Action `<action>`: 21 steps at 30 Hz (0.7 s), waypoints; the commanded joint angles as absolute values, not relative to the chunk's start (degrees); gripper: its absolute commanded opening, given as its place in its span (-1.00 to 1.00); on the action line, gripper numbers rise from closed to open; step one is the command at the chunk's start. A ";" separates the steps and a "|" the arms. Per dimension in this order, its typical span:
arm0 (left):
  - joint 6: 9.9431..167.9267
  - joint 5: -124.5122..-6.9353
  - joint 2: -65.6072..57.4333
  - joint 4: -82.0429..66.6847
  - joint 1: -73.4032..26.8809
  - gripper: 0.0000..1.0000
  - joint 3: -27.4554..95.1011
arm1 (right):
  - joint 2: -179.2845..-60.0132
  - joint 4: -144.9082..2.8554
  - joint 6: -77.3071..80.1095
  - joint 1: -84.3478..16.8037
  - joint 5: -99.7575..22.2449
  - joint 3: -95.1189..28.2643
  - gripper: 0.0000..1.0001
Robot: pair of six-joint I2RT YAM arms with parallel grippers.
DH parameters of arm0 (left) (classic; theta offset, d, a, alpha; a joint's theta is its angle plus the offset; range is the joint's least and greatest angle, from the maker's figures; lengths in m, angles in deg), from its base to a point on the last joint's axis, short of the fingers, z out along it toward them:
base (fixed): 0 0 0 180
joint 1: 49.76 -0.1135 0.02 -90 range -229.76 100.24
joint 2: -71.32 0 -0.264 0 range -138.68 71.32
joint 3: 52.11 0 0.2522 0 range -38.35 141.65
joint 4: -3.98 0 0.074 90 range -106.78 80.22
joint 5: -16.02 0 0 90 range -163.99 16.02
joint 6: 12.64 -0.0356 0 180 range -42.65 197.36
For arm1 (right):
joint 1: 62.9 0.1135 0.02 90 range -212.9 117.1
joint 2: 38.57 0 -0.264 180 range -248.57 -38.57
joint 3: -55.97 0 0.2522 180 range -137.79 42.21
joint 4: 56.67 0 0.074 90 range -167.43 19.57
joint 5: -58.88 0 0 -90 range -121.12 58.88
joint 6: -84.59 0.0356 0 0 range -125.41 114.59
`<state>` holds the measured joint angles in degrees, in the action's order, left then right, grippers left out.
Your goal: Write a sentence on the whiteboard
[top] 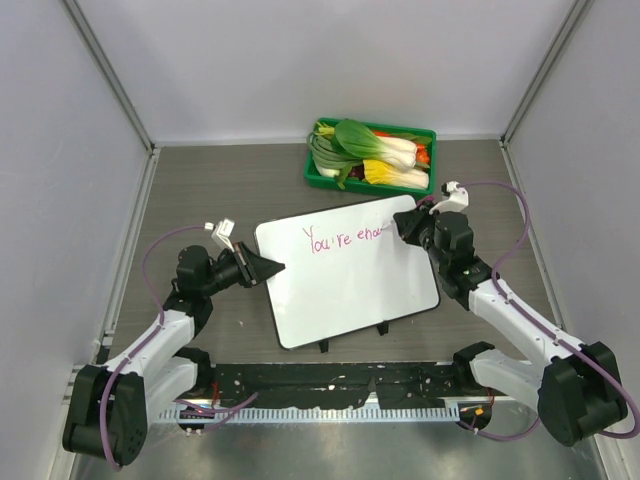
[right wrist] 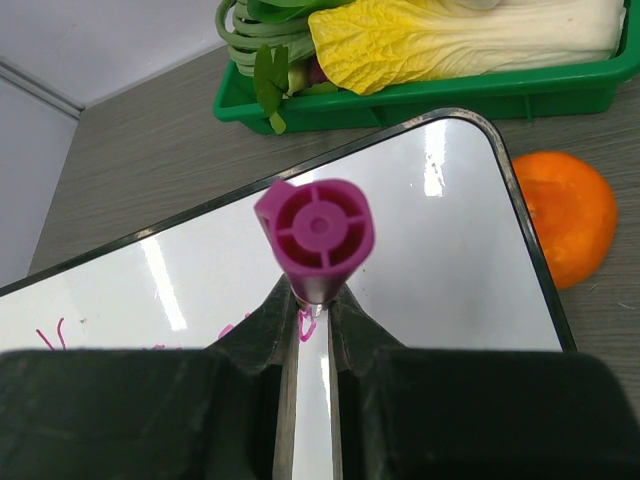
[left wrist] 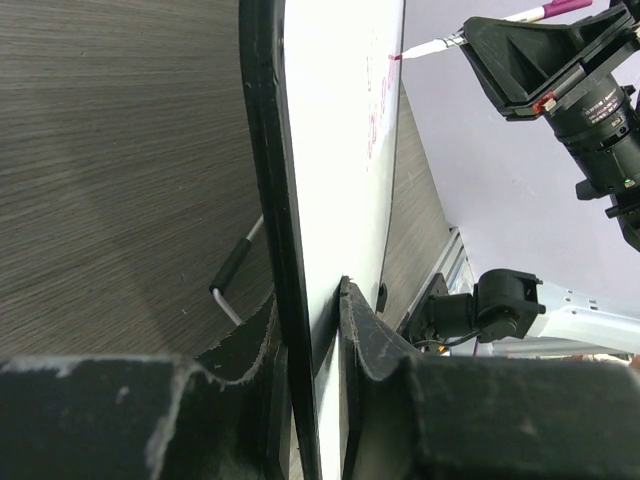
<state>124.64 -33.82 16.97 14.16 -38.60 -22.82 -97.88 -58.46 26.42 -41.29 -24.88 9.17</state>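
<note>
Right, table (top: 200, 190) w/ board (top: 350, 290) propped up mid-table, a bit skewed, black clips on its near edge. Green tray (top: 316, 176) of veg sits behind it, nr the back wall. L gripper (top: 268, 267) is at the board's left edge, jaws pinching the rim, one finger each side. R gripper (top: 405, 225) is over the far right corner, jaws pressed tight on a magenta marker (right wrist: 314, 228), tip touching the board. Orange (right wrist: 565, 215) just beside that corner. Sentence (top: 340, 238): thin pink cursive along the far edge, approx "You're eno", end hidden by gripper.
</note>
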 commanded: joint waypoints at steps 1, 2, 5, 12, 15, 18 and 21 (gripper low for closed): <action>112.60 -41.47 16.04 8.15 -38.77 -1.00 -23.32 | -98.16 -57.42 25.96 -41.45 -23.82 6.96 -0.99; 112.60 -41.47 16.04 8.15 -38.77 -1.00 -23.32 | -98.24 -57.42 25.88 -41.45 -23.73 6.88 -0.99; 112.69 -41.47 16.21 8.15 -38.77 -1.00 -23.32 | -98.33 -56.81 26.14 -41.45 -23.73 7.14 -0.99; 112.60 -41.55 16.30 8.06 -38.77 -1.00 -23.32 | -98.60 -57.16 25.88 -41.45 -24.43 7.58 -0.99; 112.60 -41.64 16.21 8.06 -38.69 -1.00 -23.32 | -98.25 -57.95 25.70 -41.45 -24.79 7.93 -0.99; 112.60 -41.64 16.21 8.06 -38.77 -1.00 -23.32 | -97.55 -58.65 25.61 -41.45 -25.31 8.54 -0.99; 112.69 -41.64 16.21 8.06 -38.77 -1.00 -23.32 | -96.75 -59.27 25.44 -41.45 -25.75 9.33 -0.99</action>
<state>124.64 -33.87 16.97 14.16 -38.56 -22.80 -98.18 -58.33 26.38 -41.29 -25.25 9.00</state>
